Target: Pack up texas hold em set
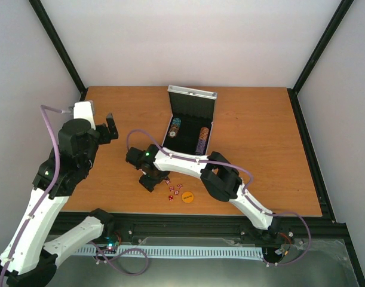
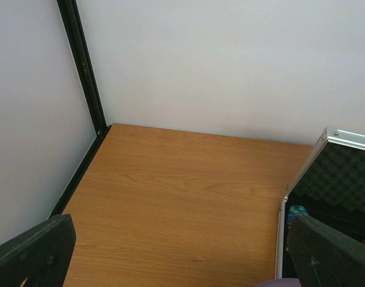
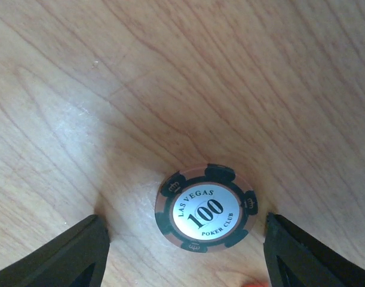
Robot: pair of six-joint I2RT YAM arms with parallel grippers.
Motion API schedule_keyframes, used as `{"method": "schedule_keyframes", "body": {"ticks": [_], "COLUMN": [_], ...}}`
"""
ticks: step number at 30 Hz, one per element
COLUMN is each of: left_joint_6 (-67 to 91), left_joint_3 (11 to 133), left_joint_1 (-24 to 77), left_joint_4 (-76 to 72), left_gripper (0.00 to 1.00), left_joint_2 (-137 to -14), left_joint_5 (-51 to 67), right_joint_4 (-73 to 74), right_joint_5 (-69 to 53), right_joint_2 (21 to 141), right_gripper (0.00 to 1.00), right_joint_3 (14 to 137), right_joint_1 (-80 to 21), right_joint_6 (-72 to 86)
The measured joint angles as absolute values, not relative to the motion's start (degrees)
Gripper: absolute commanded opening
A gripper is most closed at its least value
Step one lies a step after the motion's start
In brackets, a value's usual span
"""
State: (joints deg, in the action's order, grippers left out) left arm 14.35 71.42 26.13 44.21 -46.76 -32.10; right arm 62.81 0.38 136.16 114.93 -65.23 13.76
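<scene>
Poker chip (image 3: pixel 206 208) within spread right tool (image 3: pixel 185 256), unseen overhead.

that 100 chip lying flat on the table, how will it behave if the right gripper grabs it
The chip looks rigid and lies flat on the smooth table, so it will probably slide rather than roll. Its thin edge gives the open fingers little to pinch; it may slip out.

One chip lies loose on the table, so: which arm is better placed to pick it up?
Right. The right tool, open, hangs over the brown-and-black striped round poker chip, a finger each side. The left tool faces bare wooden table beside the silver aluminium case.
</scene>
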Motion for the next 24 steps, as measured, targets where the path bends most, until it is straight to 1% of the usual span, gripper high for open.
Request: {"method": "schedule_keyframes", "body": {"ticks": [16, 18, 21, 24], "left_joint_6": [14.3, 14.3, 14.3, 14.3], "left_joint_3": [70.0, 69.9, 69.8, 69.8], "left_joint_1": [26.1, 26.1, 26.1, 26.1], "left_joint_4": [44.2, 44.2, 44.2, 44.2], "left_gripper": [1.0, 1.0, 1.0, 1.0], "left_joint_2": [-46.2, -46.3, -46.3, -46.3], "left_joint_5": [-33.1, -33.1, -33.0, -33.1], "right_joint_4": [62.5, 62.4, 62.3, 62.3], "right_joint_5": [-0.7, -0.9, -1.0, -1.3], "right_joint_2": [136.2, 136.2, 136.2, 136.4], "right_gripper": [0.67, 0.64, 0.54, 0.52], "right_joint_3": [114.9, 114.9, 115.0, 115.2], "right_joint_1": [-61.9, -62.0, -62.0, -62.0], "right_joint_6": [12.4, 12.4, 12.2, 12.1]}}
